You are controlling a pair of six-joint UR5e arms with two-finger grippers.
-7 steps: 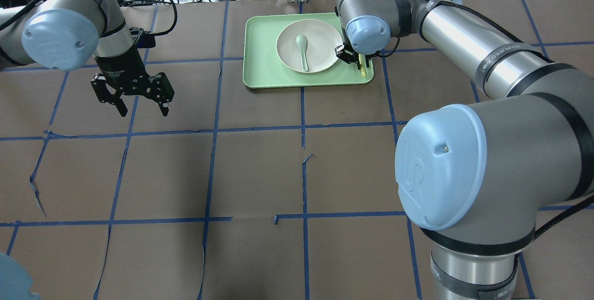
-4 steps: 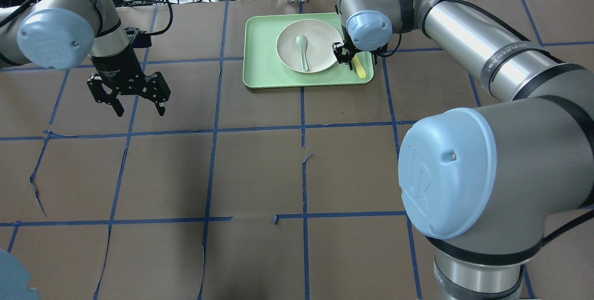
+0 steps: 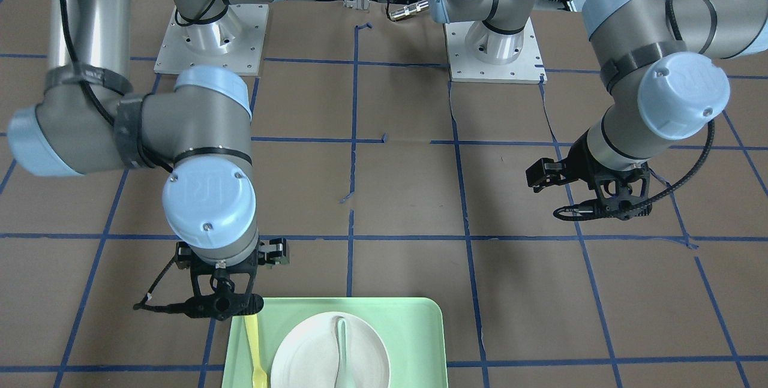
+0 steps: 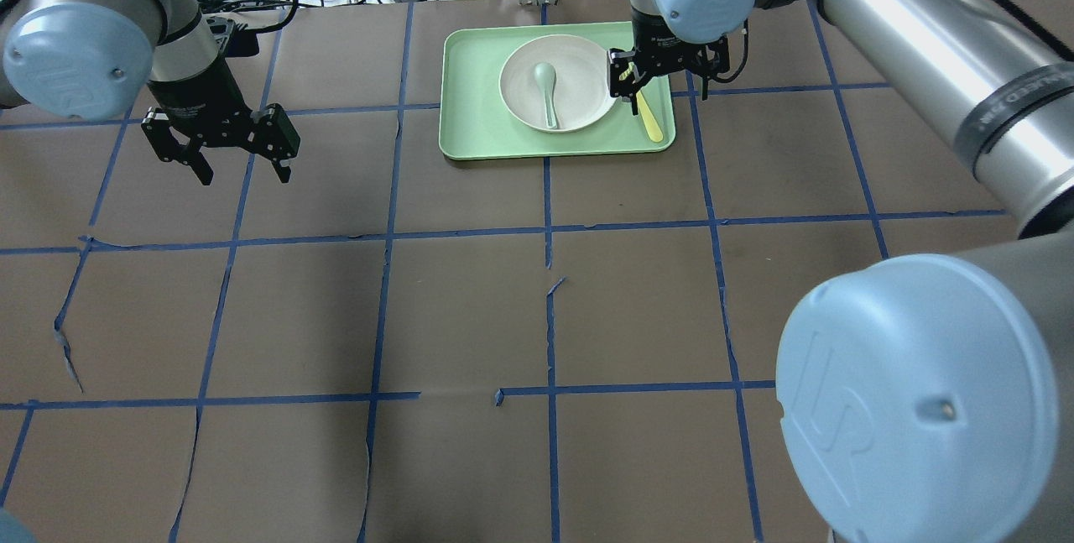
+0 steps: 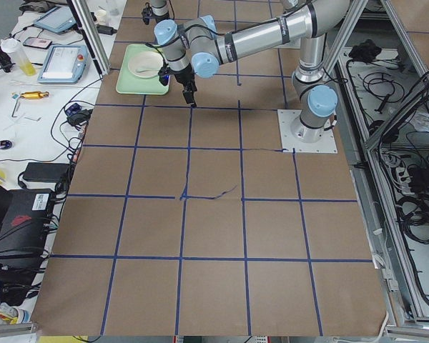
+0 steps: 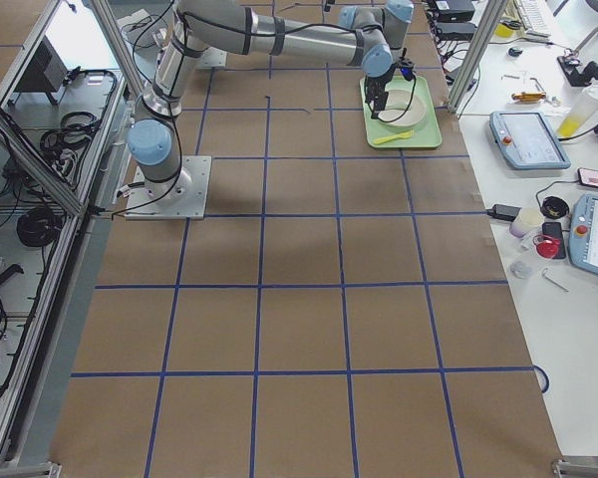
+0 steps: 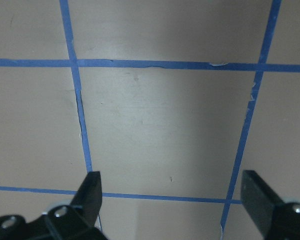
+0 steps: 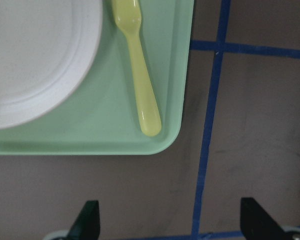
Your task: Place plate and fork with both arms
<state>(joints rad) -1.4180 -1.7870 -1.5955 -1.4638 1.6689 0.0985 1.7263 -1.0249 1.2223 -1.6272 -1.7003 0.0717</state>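
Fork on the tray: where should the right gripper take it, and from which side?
Best bet: take the fork by its handle, near the rounded end, from straight above, with the right gripper closing across the narrow width. It lies flat between the plate and the raised rim of the tray, so sideways entry looks blocked. The plate curves away there, leaving most room.

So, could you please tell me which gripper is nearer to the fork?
Right. The right gripper hangs well above the fork on the tray; the left gripper is far off to the side over the table.
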